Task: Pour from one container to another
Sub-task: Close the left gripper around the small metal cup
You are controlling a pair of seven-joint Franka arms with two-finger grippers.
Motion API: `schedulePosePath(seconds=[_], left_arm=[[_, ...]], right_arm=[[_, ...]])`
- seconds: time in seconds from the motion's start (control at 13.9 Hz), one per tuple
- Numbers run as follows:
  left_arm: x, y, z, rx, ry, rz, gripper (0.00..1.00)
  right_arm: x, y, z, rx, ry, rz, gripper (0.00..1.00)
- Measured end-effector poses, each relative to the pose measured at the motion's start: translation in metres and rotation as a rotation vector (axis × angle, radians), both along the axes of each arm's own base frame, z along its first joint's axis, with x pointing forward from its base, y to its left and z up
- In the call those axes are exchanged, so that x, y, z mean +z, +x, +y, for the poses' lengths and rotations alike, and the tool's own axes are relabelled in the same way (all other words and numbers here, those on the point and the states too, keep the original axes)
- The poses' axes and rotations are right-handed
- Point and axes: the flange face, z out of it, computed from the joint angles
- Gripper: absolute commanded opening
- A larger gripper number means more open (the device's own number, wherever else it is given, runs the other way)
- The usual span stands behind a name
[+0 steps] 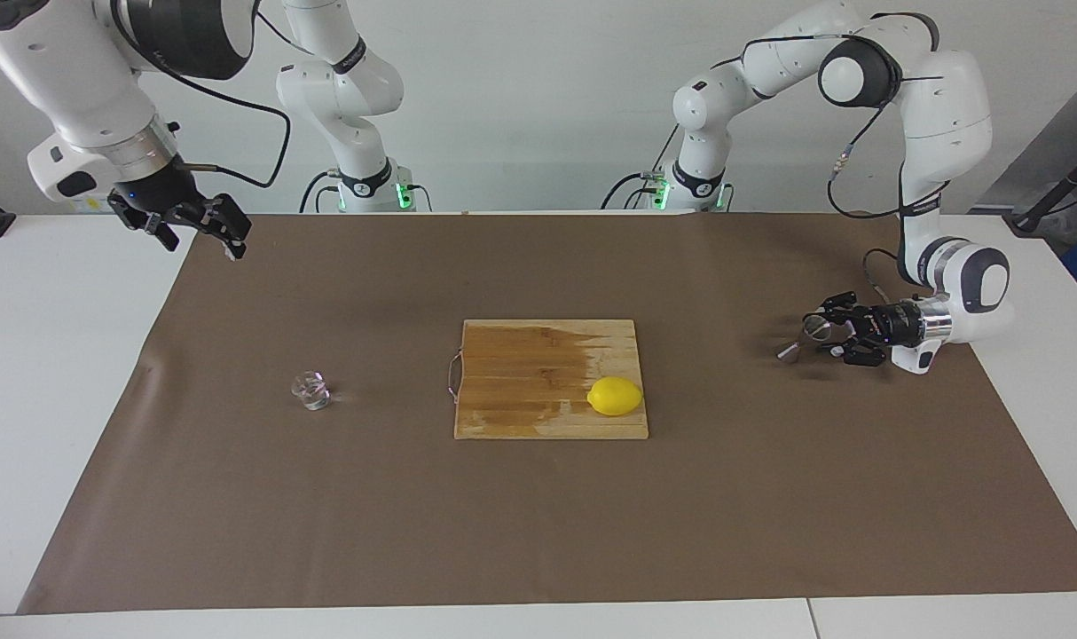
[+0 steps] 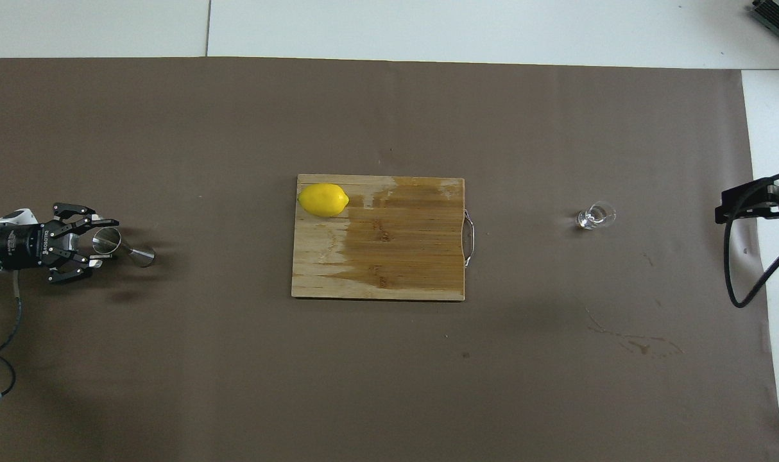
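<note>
Jigger [image 1: 800, 339] – steel hourglass, tilted, in left gripper [image 1: 827, 335].

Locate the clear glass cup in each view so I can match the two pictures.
Facing view: the glass cup stands on the brown paper, toward the right arm's end, beside the cutting board's handle end.
Overhead view: the same cup shows off the board's handle end.
Shared landmark: the lemon on the board's other end.

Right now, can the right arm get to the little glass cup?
Probably yes. The right gripper hangs open over the brown mat's edge, and the glass cup stands alone at its end of the table, with nothing between them.
</note>
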Motion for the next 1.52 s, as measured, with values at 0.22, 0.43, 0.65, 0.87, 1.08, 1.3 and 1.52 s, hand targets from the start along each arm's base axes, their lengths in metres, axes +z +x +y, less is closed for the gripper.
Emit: schedulePosePath(seconds=[0.22, 0.43, 0.65, 0.87, 1.08, 1.3, 1.52], left_arm=[[0.0005, 0.0006, -0.0018, -0.003, -0.004, -0.002, 0.54], [0.0013, 0.0016, -0.0046, -0.008, -0.010, -0.004, 0.52], [0.0016, 0.0022, -0.0063, -0.010, -0.012, -0.005, 0.65], [0.0016, 0.0016, -0.0047, -0.008, -0.012, -0.005, 0.55], [0.0021, 0.0018, -0.0054, -0.010, -0.014, -0.006, 0.47], [0.0023, 0.0021, -0.0064, -0.012, -0.015, -0.006, 0.44], [0.0028, 0.0020, -0.0069, -0.015, -0.018, -0.007, 0.43]], right_arm=[[0.0000, -0.0001, 0.0000, 0.000, 0.000, 0.000, 1.00], [0.0000, -0.0001, 0.0000, 0.000, 0.000, 0.000, 1.00], [-0.0001, -0.0001, 0.0000, 0.000, 0.000, 0.000, 1.00], [-0.0001, -0.0002, 0.0000, 0.000, 0.000, 0.000, 1.00], [0.0004, -0.0004, 0.0000, 0.000, 0.000, -0.001, 1.00], [0.0005, -0.0005, 0.0000, 0.000, 0.000, -0.001, 1.00], [0.0004, -0.0007, 0.0000, 0.000, 0.000, 0.000, 1.00]])
